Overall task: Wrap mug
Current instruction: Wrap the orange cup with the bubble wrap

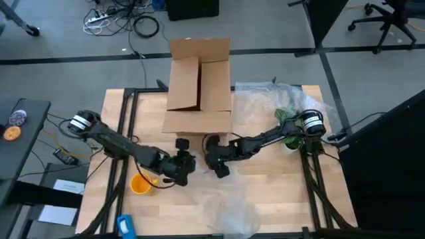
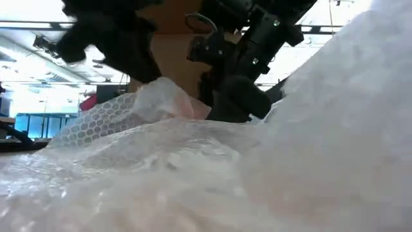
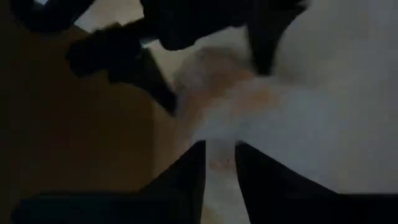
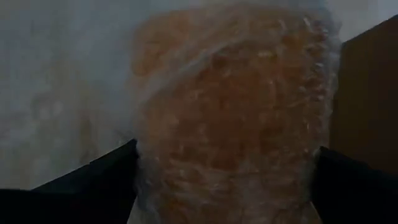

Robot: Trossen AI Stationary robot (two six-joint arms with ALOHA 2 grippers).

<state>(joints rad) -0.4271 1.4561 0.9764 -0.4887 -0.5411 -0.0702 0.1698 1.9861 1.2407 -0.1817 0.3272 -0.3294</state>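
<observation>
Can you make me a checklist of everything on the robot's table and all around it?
Surface: wooden table, partly covered.
Job's things: yellow-orange mug beside the left arm, unwrapped; bubble wrap at the table edge away from the box, with more next to the box.
Clutter: open cardboard box; blue thing; green thing.
Grippers: left gripper and right gripper, close together in front of the box. The right one faces an orange-tinted wrapped bundle.
Cables: loose cables on the floor.
Surroundings: office chair; side table.
</observation>
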